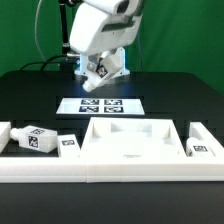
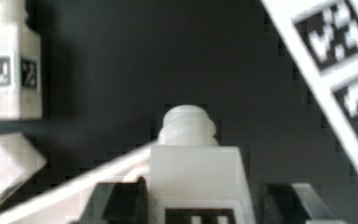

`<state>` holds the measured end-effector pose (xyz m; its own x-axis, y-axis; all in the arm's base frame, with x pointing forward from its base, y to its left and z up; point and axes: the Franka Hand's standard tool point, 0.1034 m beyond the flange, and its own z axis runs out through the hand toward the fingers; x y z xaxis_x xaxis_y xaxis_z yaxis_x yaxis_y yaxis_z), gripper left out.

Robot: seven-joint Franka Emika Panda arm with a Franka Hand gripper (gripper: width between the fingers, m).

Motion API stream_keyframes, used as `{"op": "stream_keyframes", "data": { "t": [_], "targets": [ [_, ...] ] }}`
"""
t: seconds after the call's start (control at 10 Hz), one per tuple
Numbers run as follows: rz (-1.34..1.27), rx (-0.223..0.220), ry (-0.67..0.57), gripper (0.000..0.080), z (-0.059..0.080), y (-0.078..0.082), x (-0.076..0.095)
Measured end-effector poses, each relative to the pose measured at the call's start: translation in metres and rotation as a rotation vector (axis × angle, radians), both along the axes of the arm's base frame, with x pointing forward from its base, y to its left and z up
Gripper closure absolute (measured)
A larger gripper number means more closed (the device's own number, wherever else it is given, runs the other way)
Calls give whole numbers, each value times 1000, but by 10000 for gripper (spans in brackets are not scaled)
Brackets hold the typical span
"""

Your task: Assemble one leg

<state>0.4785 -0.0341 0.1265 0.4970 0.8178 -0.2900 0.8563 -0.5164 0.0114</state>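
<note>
The white pincer (image 1: 101, 70) clasps a short white plastic tagged leg (image 1: 96, 75) above the black tabletop (image 1: 40, 90). The flat white marker board (image 1: 100, 104) lies below and to one side of the pincer.

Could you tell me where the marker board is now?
In the exterior view the marker board lies mid-table, with the white tray in front.

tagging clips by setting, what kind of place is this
Probably a robot lab bench: green backdrop, black table with a marker board, and a leg in the gripper.
</note>
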Motion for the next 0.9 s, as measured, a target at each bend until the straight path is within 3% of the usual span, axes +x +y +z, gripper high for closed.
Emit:
{"op": "stream_keyframes", "data": {
  "t": [0.4, 0.6, 0.8, 0.9],
  "targets": [
    [4, 138, -112, 518, 2, -26, -8],
    [-165, 239, -102, 518, 6, -6, -10],
    [-298, 358, -170, 518, 11, 6, 7],
    [-346, 385, -214, 518, 13, 11, 16]
  ]
}}
